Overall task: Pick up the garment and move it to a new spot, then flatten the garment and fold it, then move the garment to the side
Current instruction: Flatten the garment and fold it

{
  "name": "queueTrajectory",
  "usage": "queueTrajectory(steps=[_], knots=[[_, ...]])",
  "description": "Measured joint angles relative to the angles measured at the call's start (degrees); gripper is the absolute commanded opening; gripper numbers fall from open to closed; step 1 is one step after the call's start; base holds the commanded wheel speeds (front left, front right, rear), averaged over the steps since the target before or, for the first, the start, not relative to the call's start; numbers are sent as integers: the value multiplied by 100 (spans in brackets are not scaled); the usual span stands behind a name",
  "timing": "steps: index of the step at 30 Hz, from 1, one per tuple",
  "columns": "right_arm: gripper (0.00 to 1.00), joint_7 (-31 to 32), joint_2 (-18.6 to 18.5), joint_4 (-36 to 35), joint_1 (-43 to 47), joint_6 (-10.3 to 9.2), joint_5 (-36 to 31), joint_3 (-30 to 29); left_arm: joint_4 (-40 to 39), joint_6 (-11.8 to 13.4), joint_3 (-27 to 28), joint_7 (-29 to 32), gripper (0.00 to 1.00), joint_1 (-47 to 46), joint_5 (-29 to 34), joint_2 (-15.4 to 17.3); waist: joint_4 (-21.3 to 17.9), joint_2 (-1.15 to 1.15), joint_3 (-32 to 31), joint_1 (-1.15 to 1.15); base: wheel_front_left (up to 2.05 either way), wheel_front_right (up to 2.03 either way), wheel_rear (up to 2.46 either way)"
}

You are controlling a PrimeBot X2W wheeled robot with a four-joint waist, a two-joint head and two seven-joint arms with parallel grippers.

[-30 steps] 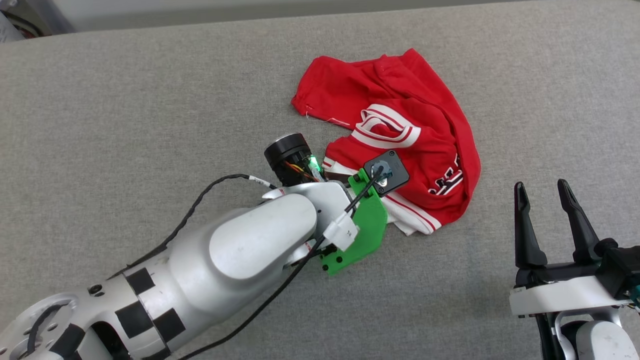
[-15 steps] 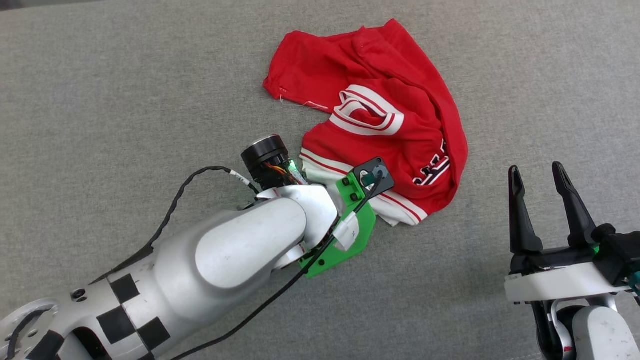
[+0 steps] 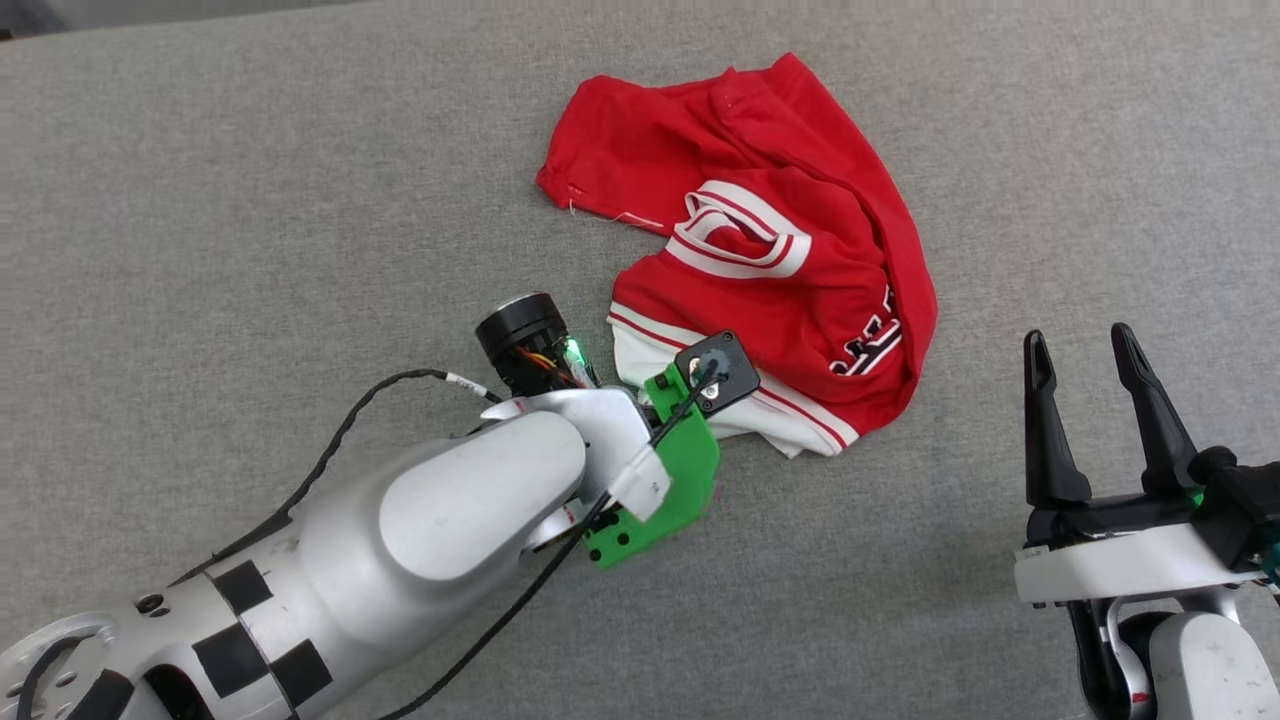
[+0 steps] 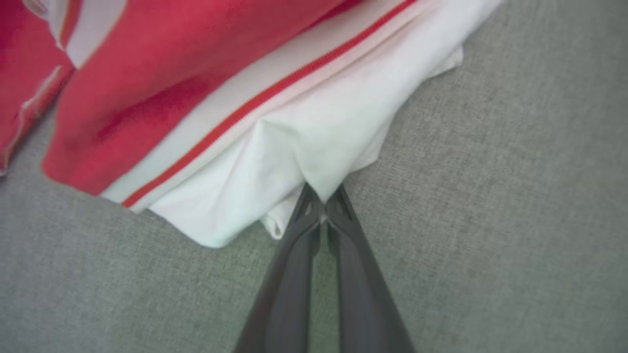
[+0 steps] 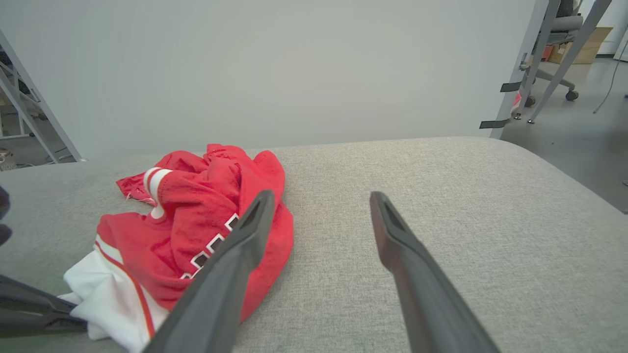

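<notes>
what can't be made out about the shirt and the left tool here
Head view: lettering on the garment, mostly hidden by folds.
Head view: the left tool gripping the white sleeve, covered by its wrist and green bracket.
Left wrist view: the red body, blurred and cut off by the top edge.

A grey woven fabric surface (image 3: 200,200) stretches wide, rounded at its far edge. Behind it stands a plain pale wall (image 5: 294,63). To the right, a smooth grey floor (image 5: 579,147), slanted metal legs (image 5: 535,59), a wheeled office chair (image 5: 552,76) and possibly a cardboard box (image 5: 584,49).
</notes>
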Motion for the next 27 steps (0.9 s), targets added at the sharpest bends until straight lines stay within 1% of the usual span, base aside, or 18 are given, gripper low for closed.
queueTrajectory(steps=[4,5,7,9,13,18,21,25,27], knots=[[100,0,-1,9,142,0,-7,-31,167,-1,-89,-1000,0,43,-207,75,86,0,-238,0,0,0,0],[100,0,-1,8,177,0,-8,-37,171,-1,-75,-1165,0,46,-227,116,108,0,-291,0,0,0,0],[100,0,-1,7,258,0,-15,-52,170,2,43,-1497,0,69,-247,279,172,0,-423,0,0,0,0],[100,0,-2,3,310,0,-21,-58,102,98,166,-1703,0,148,-258,514,240,0,-534,0,0,0,0],[100,0,-1,-11,418,0,-26,-97,-169,441,423,-1911,0,501,-420,1146,432,0,-701,0,0,0,0],[100,0,0,-21,466,0,-54,-92,-461,849,758,-2049,0,1019,-823,1947,687,0,-823,0,0,0,0],[100,1,0,-23,468,0,-57,-93,-553,1055,916,-2108,0,1325,-1053,2303,797,0,-870,0,0,0,0],[100,0,0,-21,469,0,-82,-80,-515,1261,1045,-2165,0,1742,-1350,2680,870,0,-917,0,0,0,0],[100,0,0,-22,471,0,-99,-82,-516,1378,1116,-2154,0,1950,-1560,2778,876,0,-925,0,0,0,0]])
